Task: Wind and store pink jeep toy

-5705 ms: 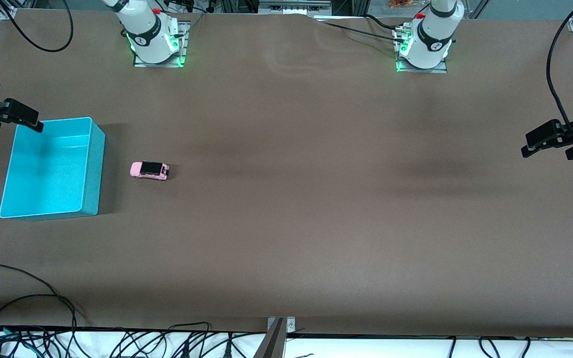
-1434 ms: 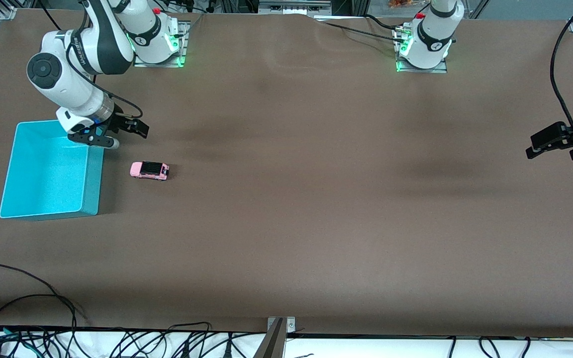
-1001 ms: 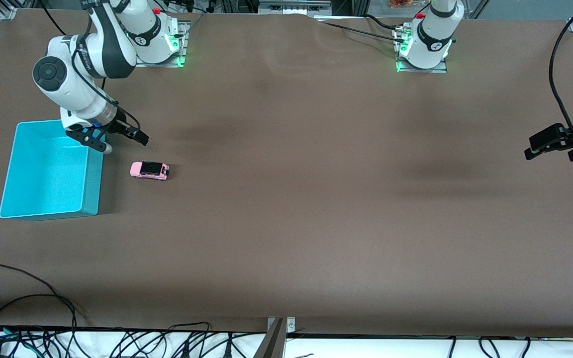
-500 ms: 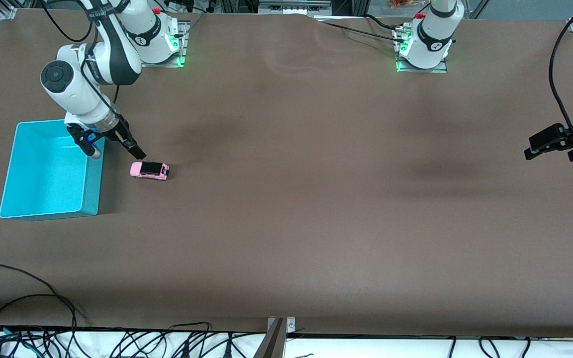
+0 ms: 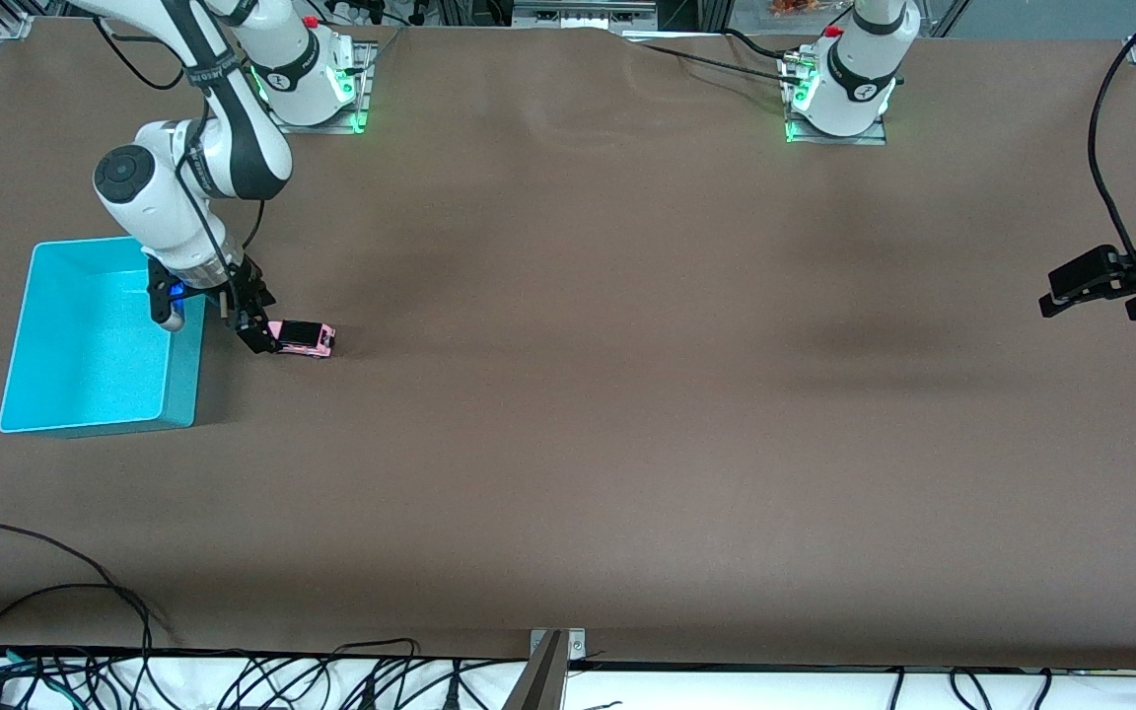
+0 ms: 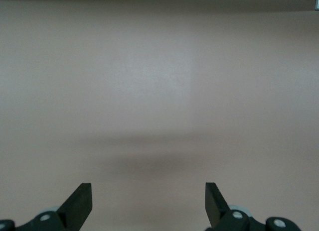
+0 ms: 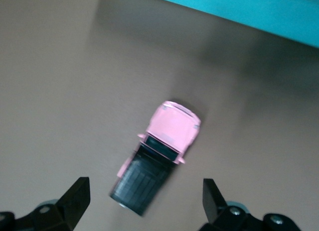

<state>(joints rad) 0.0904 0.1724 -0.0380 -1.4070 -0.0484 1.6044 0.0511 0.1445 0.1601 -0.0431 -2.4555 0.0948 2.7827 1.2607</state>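
Brown table (image 5: 627,394); right tool (image 5: 250,325) spread over pink jeep toy (image 5: 302,338); left tool (image 5: 1096,291) spread, waits

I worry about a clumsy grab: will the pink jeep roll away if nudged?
Probably: the pink jeep stands on its wheels on the flat table. It looks small and rigid, so likely light. The open right gripper is over it, jaws either side.

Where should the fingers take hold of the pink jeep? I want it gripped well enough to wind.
Probably across the pink jeep toy's two long flat sides, near mid-body, coming straight down from above. It stands on its wheels on the table beside the turquoise bin, and its narrow body lies lengthwise between the open right gripper's fingers, so they fit.
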